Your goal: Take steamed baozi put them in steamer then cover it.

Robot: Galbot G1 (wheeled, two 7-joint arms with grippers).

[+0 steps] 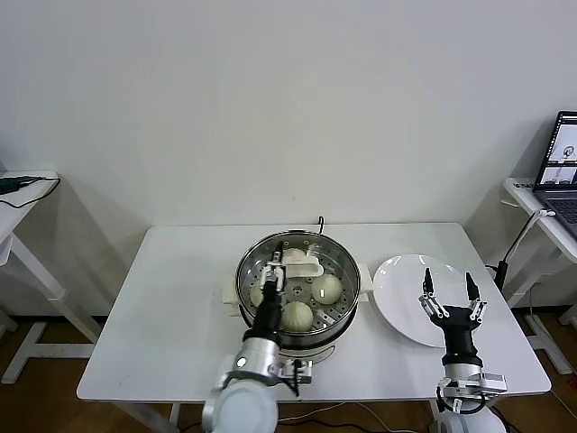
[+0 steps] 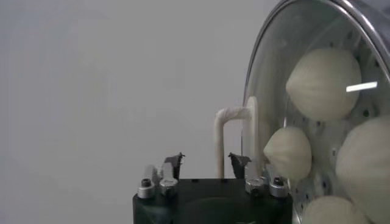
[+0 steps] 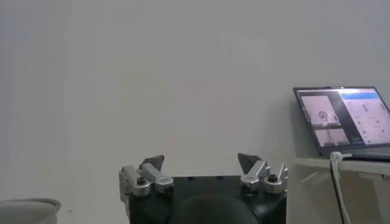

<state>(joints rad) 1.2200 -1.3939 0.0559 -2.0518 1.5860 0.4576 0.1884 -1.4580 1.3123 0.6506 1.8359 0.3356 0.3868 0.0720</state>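
Sitting near the middle of the white tabletop (image 1: 180,298), toward its front edge, the steamer (image 1: 297,290) carries the cover (image 1: 343,262) on its rim, and through the glass the steamed baozi (image 1: 326,288) show on the perforated tray — four can be made out in the head view, some partly hidden by the arm and the white handle (image 1: 302,262). A flat white plate (image 1: 401,293) lies bare near the right edge of the tabletop, apart from the pot. Behind is a plain white wall; a laptop (image 1: 561,171) stands on a side desk at far right, and another desk corner shows at far left. The left gripper (image 1: 273,281) is over the lid beside the handle, fingers parted and gripping nothing; the right gripper (image 1: 448,289) hovers over the plate's front part, fingers spread wide and empty. In the left wrist view the lid (image 2: 317,122) fills one side with four baozi (image 2: 323,82) behind the glass, and the handle (image 2: 234,137) stands between the parted fingertips (image 2: 175,161) of the left gripper (image 2: 207,161) — whether they touch it cannot be told. In the right wrist view the right gripper (image 3: 201,163) is spread wide before the wall, holding nothing, with the laptop (image 3: 344,122) off to one side.
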